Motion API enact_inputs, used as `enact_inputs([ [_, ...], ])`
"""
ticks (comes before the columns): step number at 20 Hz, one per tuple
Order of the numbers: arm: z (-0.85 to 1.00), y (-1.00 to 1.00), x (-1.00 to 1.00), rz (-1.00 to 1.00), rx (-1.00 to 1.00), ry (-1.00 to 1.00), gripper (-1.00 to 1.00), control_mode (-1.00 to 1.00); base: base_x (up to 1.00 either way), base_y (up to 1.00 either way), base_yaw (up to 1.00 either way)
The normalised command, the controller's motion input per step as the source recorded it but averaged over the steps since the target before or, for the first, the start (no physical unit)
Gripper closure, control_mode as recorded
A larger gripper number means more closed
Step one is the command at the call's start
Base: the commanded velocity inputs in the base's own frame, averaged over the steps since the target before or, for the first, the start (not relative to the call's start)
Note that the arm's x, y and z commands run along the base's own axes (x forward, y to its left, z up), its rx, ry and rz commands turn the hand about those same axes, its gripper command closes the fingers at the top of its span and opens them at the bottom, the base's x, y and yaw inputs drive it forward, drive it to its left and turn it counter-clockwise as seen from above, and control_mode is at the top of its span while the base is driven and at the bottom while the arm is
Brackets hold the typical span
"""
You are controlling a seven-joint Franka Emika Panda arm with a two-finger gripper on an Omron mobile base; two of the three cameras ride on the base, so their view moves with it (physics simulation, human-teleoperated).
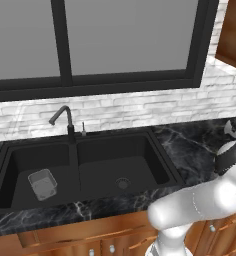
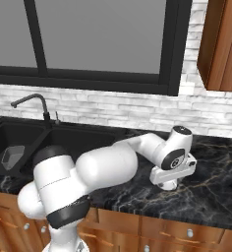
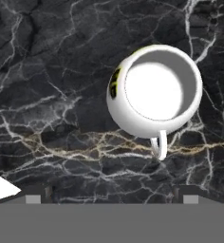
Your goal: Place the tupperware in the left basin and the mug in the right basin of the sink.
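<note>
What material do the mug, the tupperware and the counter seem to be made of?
Mug: probably glazed ceramic, since it looks white, smooth and opaque.
Tupperware: likely plastic; the sink's black shows through its grey walls.
Counter: looks like polished dark marble with pale veins.

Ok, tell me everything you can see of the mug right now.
The mug is small, white and glossy, ceramic by its look, with a rounded body and a white interior. A dark and yellow mark sits on its side, and a small loop handle sticks out towards the bottom of the hand view. It stands upright on the black marble counter, mouth up, looking empty. Nothing else touches it: the open end effector hangs above it, the mug beyond the fingertips, not between them.
</note>
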Motion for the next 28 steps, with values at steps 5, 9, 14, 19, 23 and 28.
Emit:
enact_inputs([
  [5, -0.13, -0.18, 0.12, 0.00, 0.00, 0.00, -1.00, -1.00, 0.00, 0.00, 0.00],
  [9, -0.15, -0.15, 0.14, 0.00, 0.00, 0.00, -1.00, -1.00, 0.00, 0.00, 0.00],
  [14, -0.13, -0.09, 0.17, 0.00, 0.00, 0.00, -1.00, -1.00, 0.00, 0.00, 0.00],
  [19, -0.13, -0.05, 0.17, 0.00, 0.00, 0.00, -1.00, -1.00, 0.00, 0.00, 0.00],
  [23, -0.11, -0.05, 0.17, 0.00, 0.00, 0.00, -1.00, -1.00, 0.00, 0.00, 0.00],
  [28, -0.14, -0.07, 0.13, 0.00, 0.00, 0.00, -1.00, -1.00, 0.00, 0.00, 0.00],
])
